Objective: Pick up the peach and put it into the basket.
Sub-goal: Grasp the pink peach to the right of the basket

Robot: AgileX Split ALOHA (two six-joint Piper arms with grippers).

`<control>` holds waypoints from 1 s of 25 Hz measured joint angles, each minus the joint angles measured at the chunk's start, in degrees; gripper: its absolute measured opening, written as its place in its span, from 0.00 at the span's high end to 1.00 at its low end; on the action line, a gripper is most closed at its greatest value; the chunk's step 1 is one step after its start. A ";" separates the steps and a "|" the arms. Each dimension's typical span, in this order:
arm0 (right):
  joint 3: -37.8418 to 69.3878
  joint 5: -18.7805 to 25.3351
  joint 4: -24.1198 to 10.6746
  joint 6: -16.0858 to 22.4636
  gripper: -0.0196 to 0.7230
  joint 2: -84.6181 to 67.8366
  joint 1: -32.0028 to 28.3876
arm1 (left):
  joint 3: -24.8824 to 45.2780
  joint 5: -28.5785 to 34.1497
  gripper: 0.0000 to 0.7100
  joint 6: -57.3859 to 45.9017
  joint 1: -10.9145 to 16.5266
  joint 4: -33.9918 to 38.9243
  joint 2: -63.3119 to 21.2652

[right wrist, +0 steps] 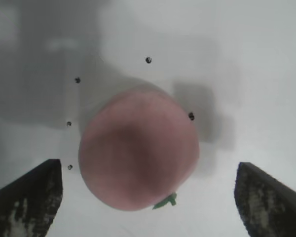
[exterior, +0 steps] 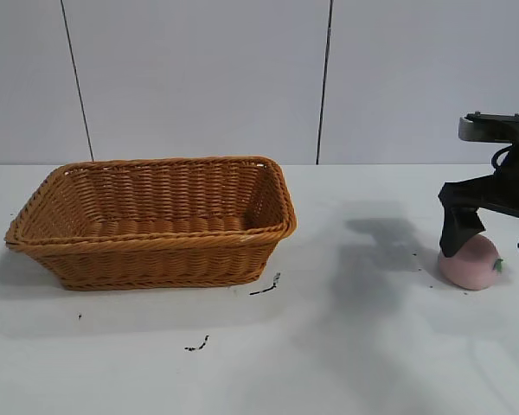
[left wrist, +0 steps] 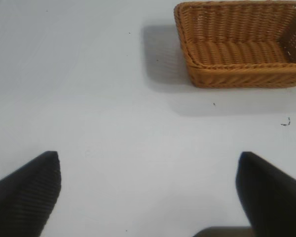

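The pale-pink peach [exterior: 470,263] lies on the white table at the far right, its small green leaf on the right side. My right gripper [exterior: 493,240] hangs open just above it, one finger on each side, not touching it. In the right wrist view the peach [right wrist: 138,154] fills the gap between the spread fingers [right wrist: 27,202]. The orange-brown wicker basket [exterior: 156,251] stands at the left and holds nothing. It also shows in the left wrist view [left wrist: 244,74]. My left gripper [left wrist: 148,192] is open over bare table, outside the exterior view.
Small dark specks lie on the table in front of the basket [exterior: 265,286] and nearer the front [exterior: 197,345]. More specks surround the peach [right wrist: 148,60]. A grey panelled wall stands behind the table.
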 joint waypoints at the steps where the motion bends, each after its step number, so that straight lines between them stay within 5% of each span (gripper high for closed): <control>1: 0.00 0.00 0.00 -0.73 0.09 0.13 0.00 | 0.00 0.00 0.02 0.00 0.00 0.00 0.00; 10: 0.00 0.16 1.33 -5.63 0.09 0.50 0.00 | 0.00 0.00 0.02 0.00 0.00 0.00 0.00; 25: -4.24 0.37 2.72 -5.79 0.09 4.45 0.00 | 0.00 0.00 0.02 0.00 0.00 0.00 0.00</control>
